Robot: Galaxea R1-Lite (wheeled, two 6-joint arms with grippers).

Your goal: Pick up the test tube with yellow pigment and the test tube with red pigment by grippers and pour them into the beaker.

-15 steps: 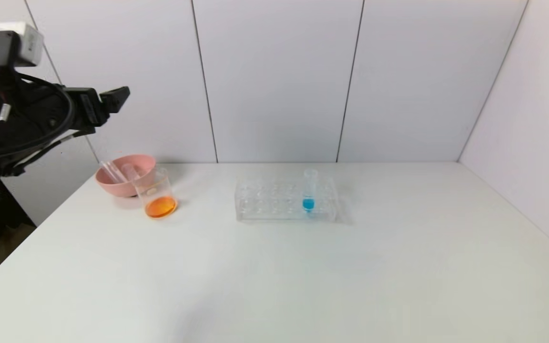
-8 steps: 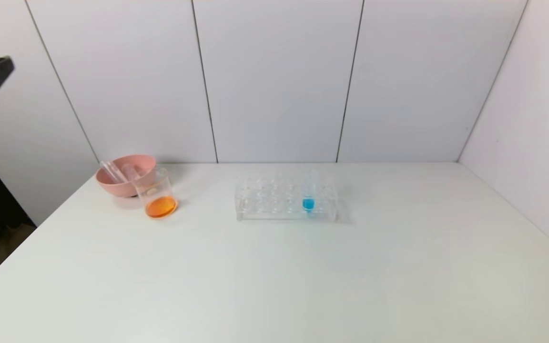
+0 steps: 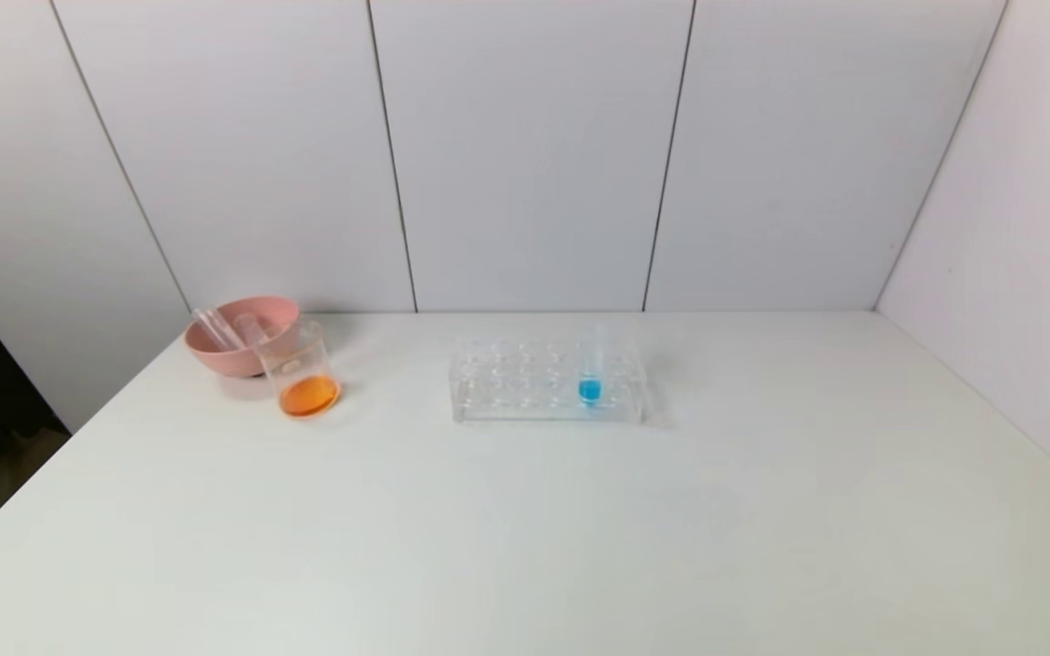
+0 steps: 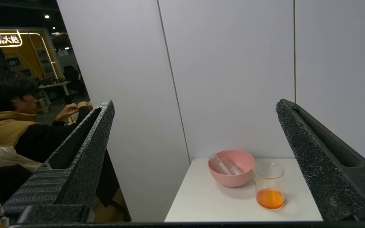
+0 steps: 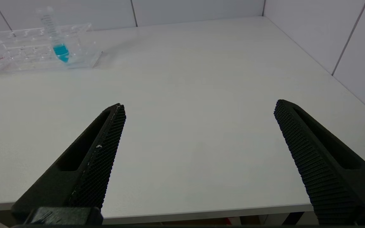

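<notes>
At the bench's (image 3: 525, 547) far left, your beaker (image 3: 299, 368) holds orange liquid; two emptied tubes (image 3: 226, 330) lie in the pink bowl (image 3: 215, 351); pouring looks complete; left end effector (image 4: 195, 164) and right end effector (image 5: 198, 158) both gape wide, empty; next, park them.

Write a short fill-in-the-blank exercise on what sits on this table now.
1. The liquid in the beaker is ____.
2. The two empty tubes lie in the pink ____.
3. The tube rack holds one tube, with ____ liquid.
4. The fingers of both grippers, left gripper and right gripper, are ____.

Missing words: orange; bowl; blue; open
</notes>
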